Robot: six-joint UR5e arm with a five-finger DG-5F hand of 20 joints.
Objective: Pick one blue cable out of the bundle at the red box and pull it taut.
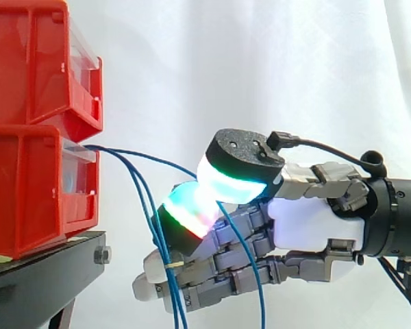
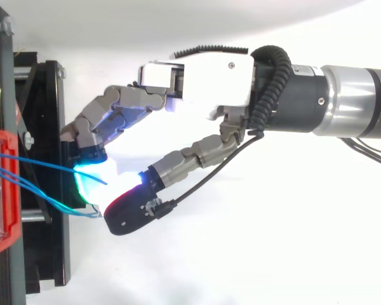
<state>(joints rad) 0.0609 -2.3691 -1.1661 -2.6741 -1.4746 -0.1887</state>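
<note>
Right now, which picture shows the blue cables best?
The side view. There the blue cables leave the red box, arc out and hang down past the robot hand. The top view shows short stretches of them between the red box and the robot hand.

Side cam level, top cam overhead, both close, sharing hand [image 1: 315,223], blue cable [image 1: 151,157], bins [image 1: 27,192].

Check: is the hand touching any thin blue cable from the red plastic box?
Touching. Side view: one thin blue cable enters between the hand's pressed glowing pads and exits below them.
</note>
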